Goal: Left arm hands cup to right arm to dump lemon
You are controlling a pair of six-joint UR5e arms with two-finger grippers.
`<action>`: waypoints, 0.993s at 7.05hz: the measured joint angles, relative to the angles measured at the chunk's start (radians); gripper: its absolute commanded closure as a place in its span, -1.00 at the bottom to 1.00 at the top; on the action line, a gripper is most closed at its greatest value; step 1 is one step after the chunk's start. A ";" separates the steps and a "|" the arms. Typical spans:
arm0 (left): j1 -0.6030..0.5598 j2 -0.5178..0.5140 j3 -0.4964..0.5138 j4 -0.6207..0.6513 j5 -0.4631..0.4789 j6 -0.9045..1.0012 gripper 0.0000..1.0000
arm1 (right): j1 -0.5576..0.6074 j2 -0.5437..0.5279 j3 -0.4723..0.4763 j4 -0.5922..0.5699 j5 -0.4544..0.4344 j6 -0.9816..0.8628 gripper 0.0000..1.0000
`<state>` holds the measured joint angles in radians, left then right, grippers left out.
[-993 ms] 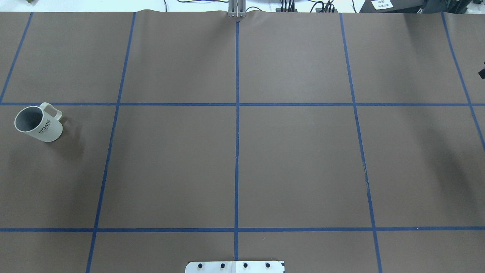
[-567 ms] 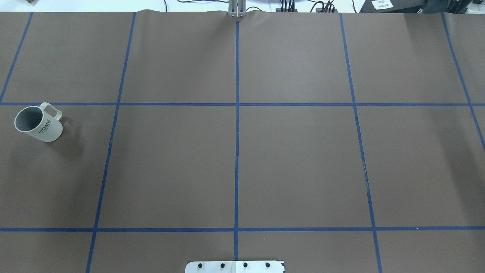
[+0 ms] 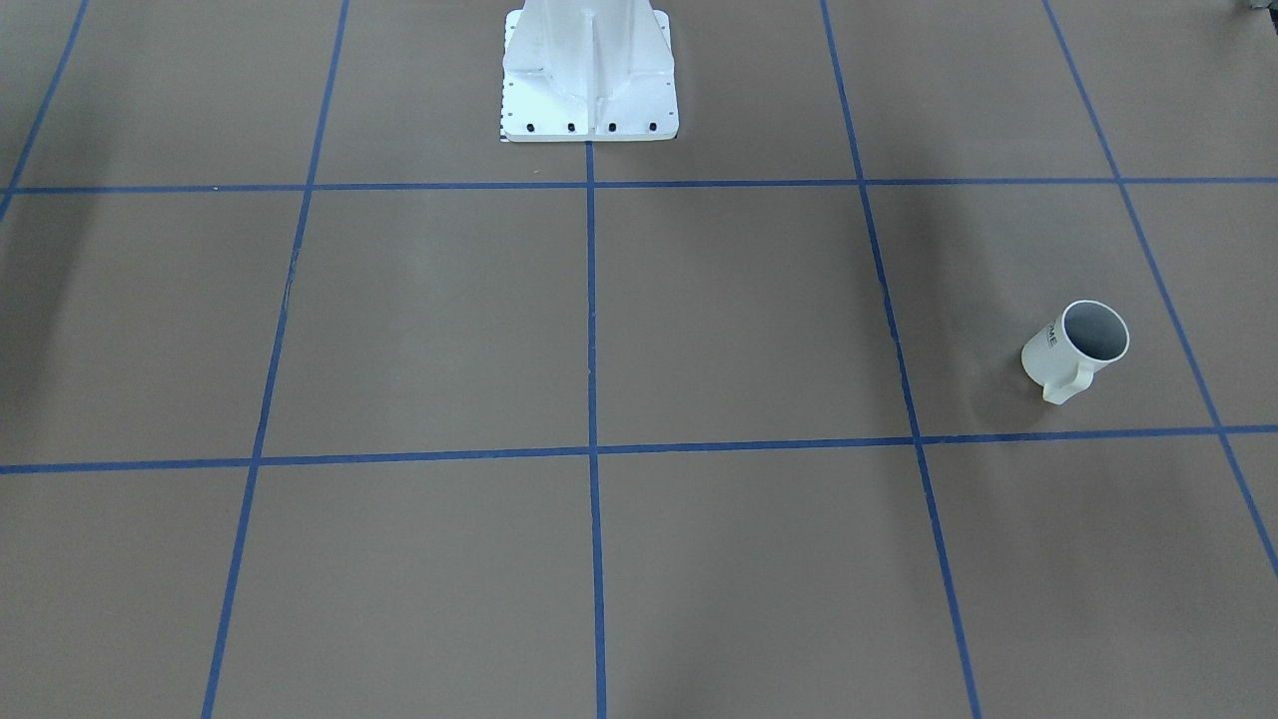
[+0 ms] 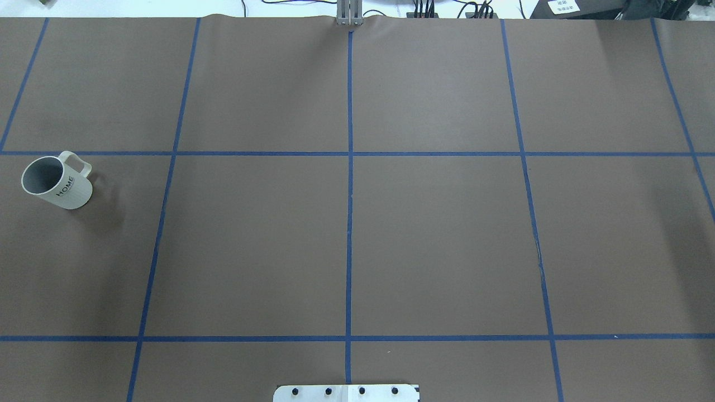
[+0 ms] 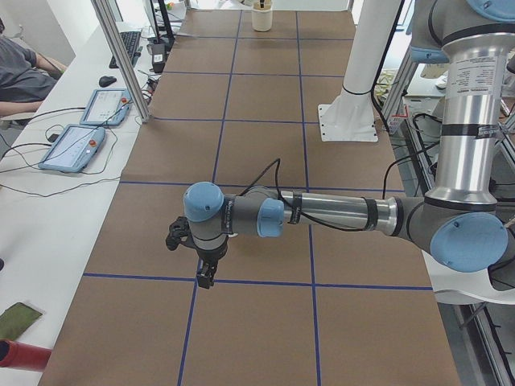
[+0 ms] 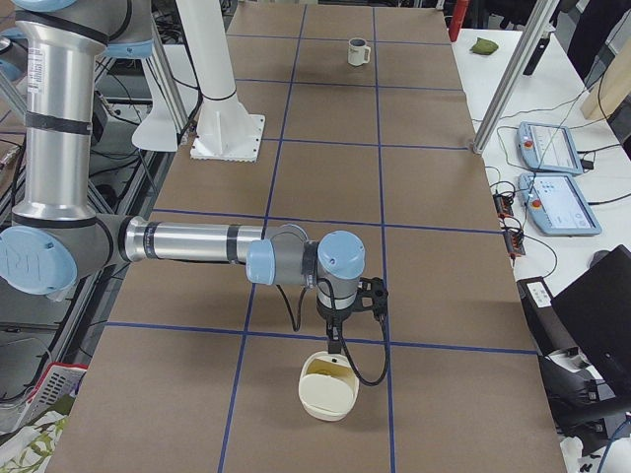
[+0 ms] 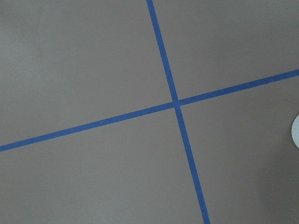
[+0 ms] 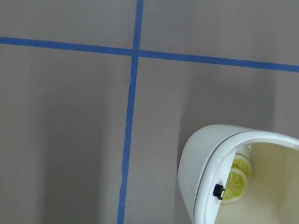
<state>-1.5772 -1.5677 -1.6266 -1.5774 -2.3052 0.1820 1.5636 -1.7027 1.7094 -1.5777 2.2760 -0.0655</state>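
Observation:
The white "HOME" cup (image 4: 56, 181) stands upright near the table's left end, handle toward the far side; it also shows in the front view (image 3: 1078, 348) and the exterior right view (image 6: 358, 51). Its grey inside shows nothing in it. The left arm's gripper (image 5: 207, 277) points down above the table, and its wrist hides the cup in that view. The right arm's gripper (image 6: 335, 345) hangs just above a cream container (image 6: 328, 386) at the table's right end. Lemon slices (image 8: 233, 179) lie in that container. I cannot tell whether either gripper is open or shut.
The white robot base (image 3: 589, 70) stands at mid-table on the robot's side. Blue tape lines grid the brown tabletop (image 4: 435, 240). Pendant tablets (image 6: 552, 172) and cables lie on the white side bench. A white rounded edge (image 7: 295, 131) shows at the left wrist view's right border.
A small dark piece at the overhead view's right edge a second ago has gone out of view. The cup has not moved.

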 measured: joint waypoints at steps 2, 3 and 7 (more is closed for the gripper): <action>-0.005 0.018 -0.021 0.000 -0.015 -0.004 -1.00 | -0.001 0.001 -0.001 0.001 -0.008 0.000 -1.00; -0.006 0.033 -0.044 0.001 -0.015 -0.005 -1.00 | -0.002 0.000 -0.002 0.002 -0.010 -0.001 -1.00; -0.007 0.062 -0.085 -0.003 -0.007 -0.004 -1.00 | -0.002 -0.006 -0.008 0.004 -0.029 -0.004 -1.00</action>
<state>-1.5842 -1.5060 -1.7113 -1.5802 -2.3120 0.1779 1.5616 -1.7088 1.7013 -1.5741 2.2471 -0.0691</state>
